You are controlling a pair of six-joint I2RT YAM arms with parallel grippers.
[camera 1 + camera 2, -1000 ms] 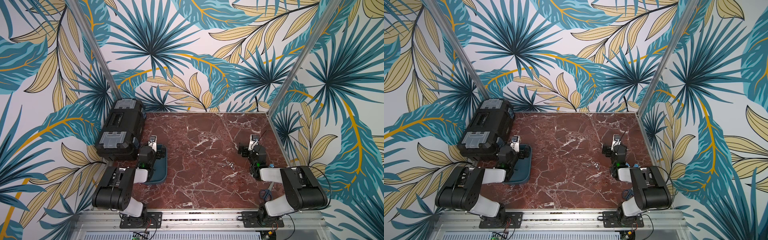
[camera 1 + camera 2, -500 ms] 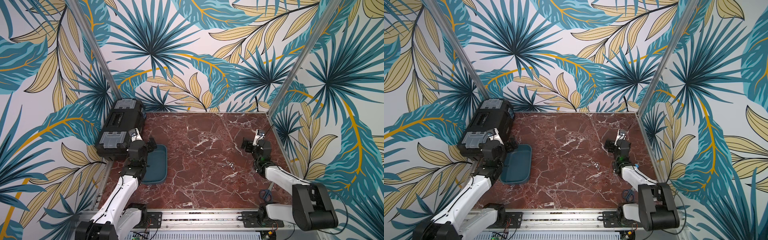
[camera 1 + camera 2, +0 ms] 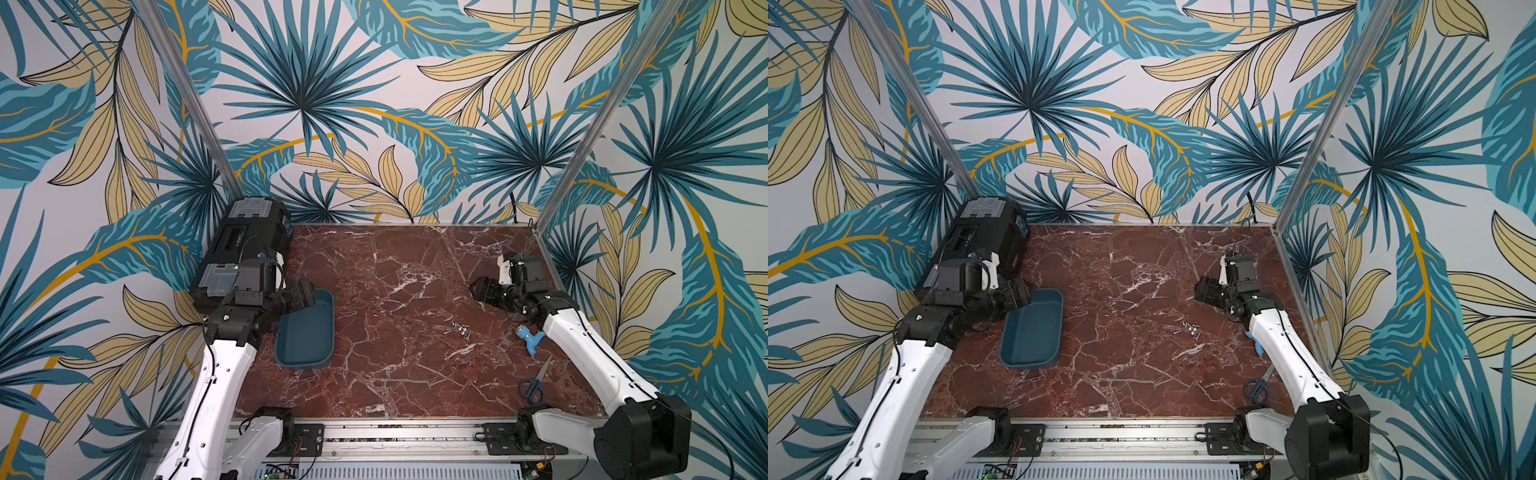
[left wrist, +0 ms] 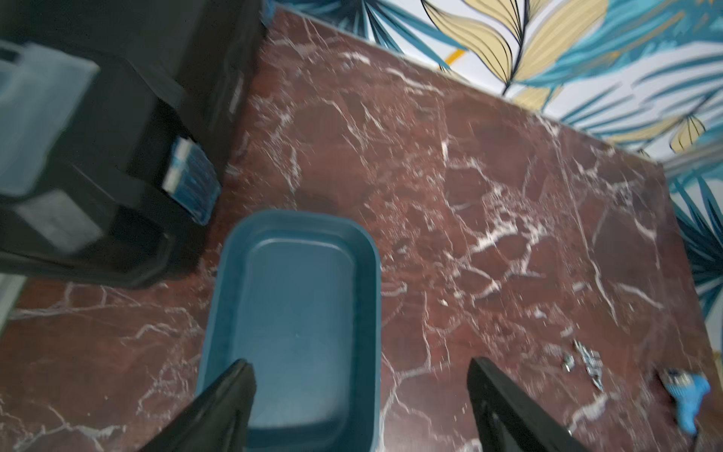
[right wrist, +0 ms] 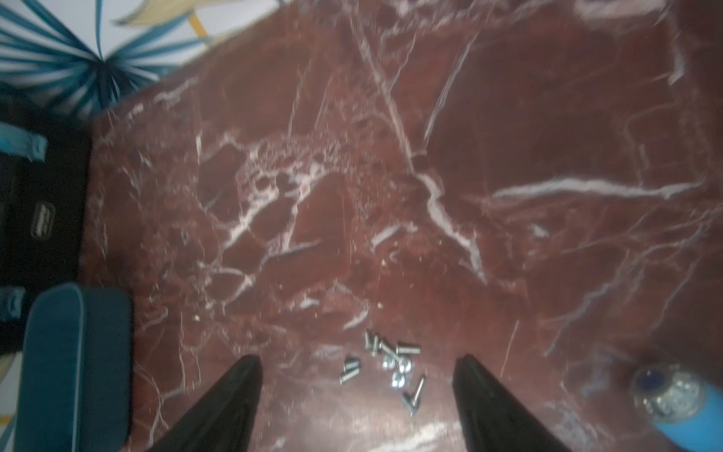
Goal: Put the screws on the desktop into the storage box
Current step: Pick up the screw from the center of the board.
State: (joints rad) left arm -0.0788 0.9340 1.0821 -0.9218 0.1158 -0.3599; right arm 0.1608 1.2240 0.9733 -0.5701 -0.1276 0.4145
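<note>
The screws [image 5: 387, 366] lie in a loose cluster on the worktop [image 3: 395, 266], pointing every which way, just ahead of and below the right end effector [image 5: 357, 358]. It hovers with its fingers spread wide and nothing between them. The right arm is plainly the nearer one. The storage box [image 3: 307, 336] sits well apart, toward the left arm, long axis front to back and empty. The left end effector [image 4: 358, 361] hangs over one end of it, likewise released.
</note>
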